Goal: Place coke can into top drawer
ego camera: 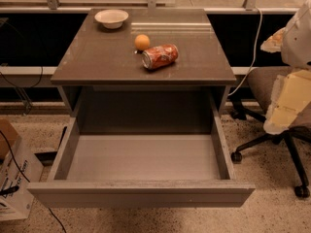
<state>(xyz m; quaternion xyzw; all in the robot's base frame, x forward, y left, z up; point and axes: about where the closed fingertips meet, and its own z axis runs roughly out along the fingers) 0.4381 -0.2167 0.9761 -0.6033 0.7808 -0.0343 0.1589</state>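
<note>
The coke can (160,56) lies on its side on the brown cabinet top (97,57), right of centre, its silver end facing left. The top drawer (143,159) is pulled fully out below, with nothing inside its grey interior. Its flat front panel (141,193) is nearest the camera. My gripper (287,103) shows as white and cream parts at the right edge of the view. It is beside the cabinet, well right of the can and out past the drawer's right side, and it holds nothing that I can see.
An orange (142,41) sits just behind and left of the can, close to it. A white bowl (112,18) stands at the back left of the top. An office chair (272,89) stands to the right, and a cardboard box (12,183) and cables lie on the floor to the left.
</note>
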